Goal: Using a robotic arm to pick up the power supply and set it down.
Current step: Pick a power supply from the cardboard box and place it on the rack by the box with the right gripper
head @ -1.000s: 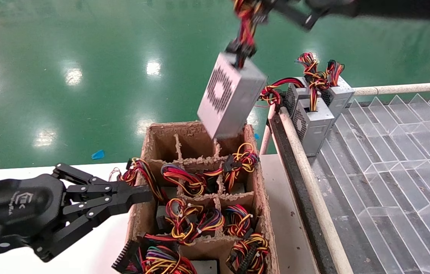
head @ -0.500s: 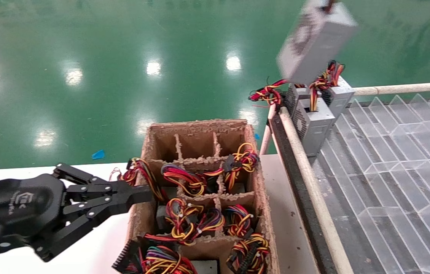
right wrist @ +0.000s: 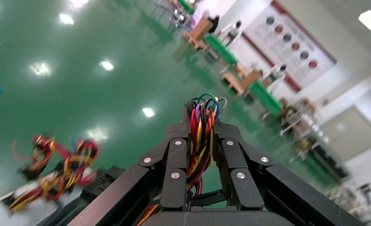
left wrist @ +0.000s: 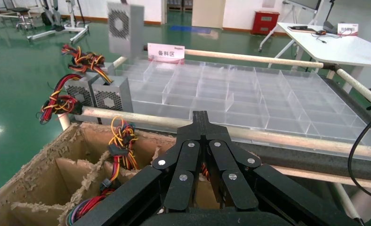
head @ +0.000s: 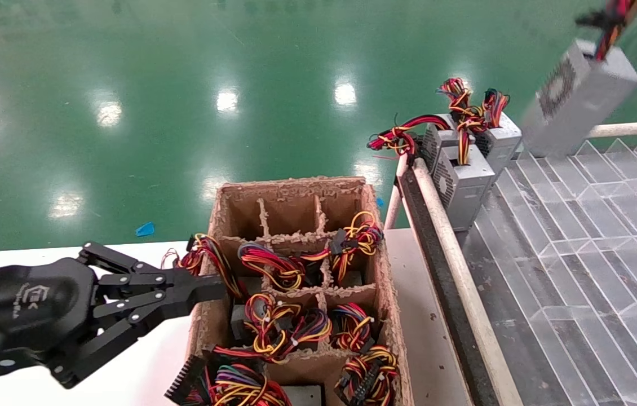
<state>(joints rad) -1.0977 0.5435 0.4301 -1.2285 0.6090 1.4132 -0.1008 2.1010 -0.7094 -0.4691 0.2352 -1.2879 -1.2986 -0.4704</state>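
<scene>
Right gripper (right wrist: 200, 141): fingers pinched tight on the wire bundle (right wrist: 201, 123), so the power supply (head: 578, 98) dangles by its wires, tilted, above the clear divider tray (head: 589, 237).
Left gripper (head: 183, 290): fingers closed on nothing, parked against the cardboard crate (head: 290, 192), idle I'd guess.
Writing: tray sign (left wrist: 165, 52) has Chinese characters, 备料区.

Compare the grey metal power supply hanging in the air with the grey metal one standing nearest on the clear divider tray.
The hanging power supply is off the ground, dangling tilted by its wire bundle, which the right gripper clamps. The nearest standing power supply rests upright on the clear divider tray, its wires loose and ungripped. It stands against two other units; the hanging one is alone. Both are grey boxes with perforated vents and red, yellow and black wires.
</scene>
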